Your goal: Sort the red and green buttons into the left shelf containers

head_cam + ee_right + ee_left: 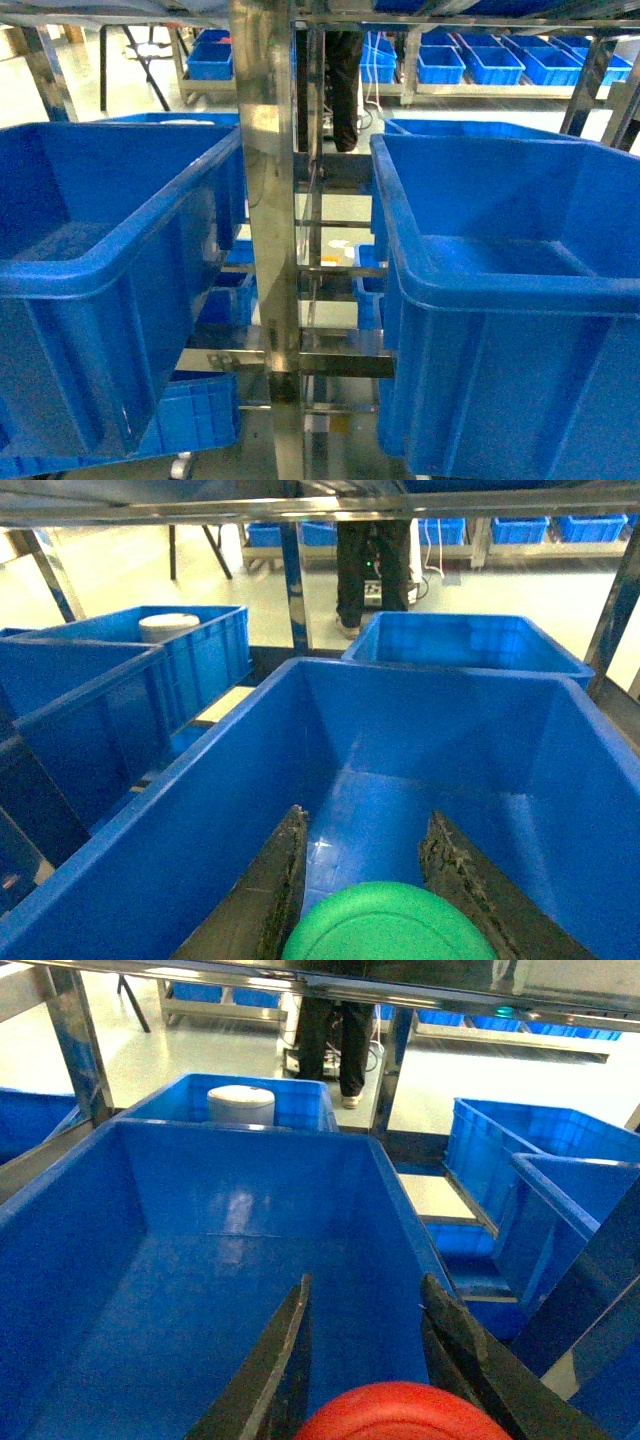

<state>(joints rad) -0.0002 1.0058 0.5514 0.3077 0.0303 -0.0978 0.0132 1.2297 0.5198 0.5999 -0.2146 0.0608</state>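
Observation:
In the left wrist view my left gripper [366,1282] is shut on the red button [400,1415]; its wide red cap shows between the dark fingers at the bottom edge. It hangs above the inside of a deep blue container [240,1175]. In the right wrist view my right gripper [367,813] is shut on the green button [385,925], held over another blue container [430,720]. The head view shows both containers, left [60,275] and right [500,290], either side of a steel post [268,200] of the left shelf. Neither gripper shows in the head view.
Behind each container stands a further blue bin; the one behind the left container holds a white cylinder [240,1103]. A person's dark legs [345,80] stand beyond the rack. More blue bins [500,62] sit on a far shelf. Steel crossbars [330,362] run below.

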